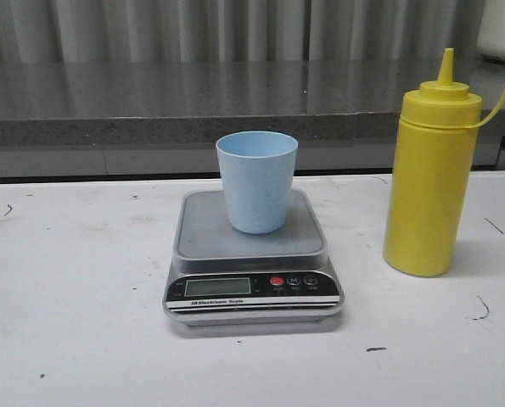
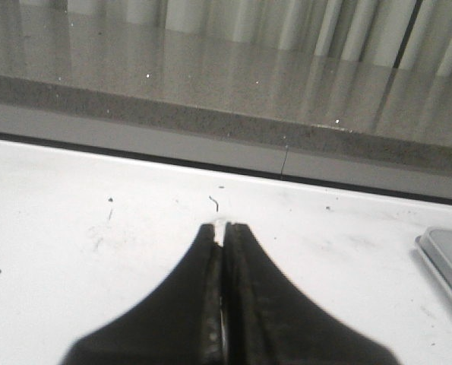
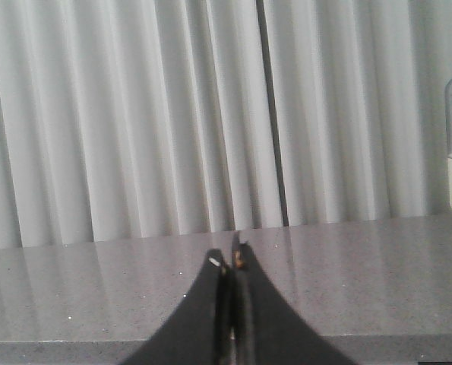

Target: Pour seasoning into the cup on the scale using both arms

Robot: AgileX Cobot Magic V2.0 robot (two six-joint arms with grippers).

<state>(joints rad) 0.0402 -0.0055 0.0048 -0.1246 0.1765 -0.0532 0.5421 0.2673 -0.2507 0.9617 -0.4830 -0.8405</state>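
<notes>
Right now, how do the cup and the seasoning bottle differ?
The cup is pale blue, the seasoning bottle yellow. The cup is short and open-topped; the bottle is much taller with a cone nozzle cap. The cup stands on the scale, the bottle on the table beside it. Both are upright and untouched.

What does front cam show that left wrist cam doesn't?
Front only: the blue cup standing upright on the scale's platform, the scale's display and buttons, and the yellow bottle on the table to the scale's right, apart from it. No arms appear there.
Left wrist only: the left gripper, closed and empty above the table.
Both: the white table, the grey ledge and curtain behind it, and the scale, of which the wrist view catches only a corner.
</notes>
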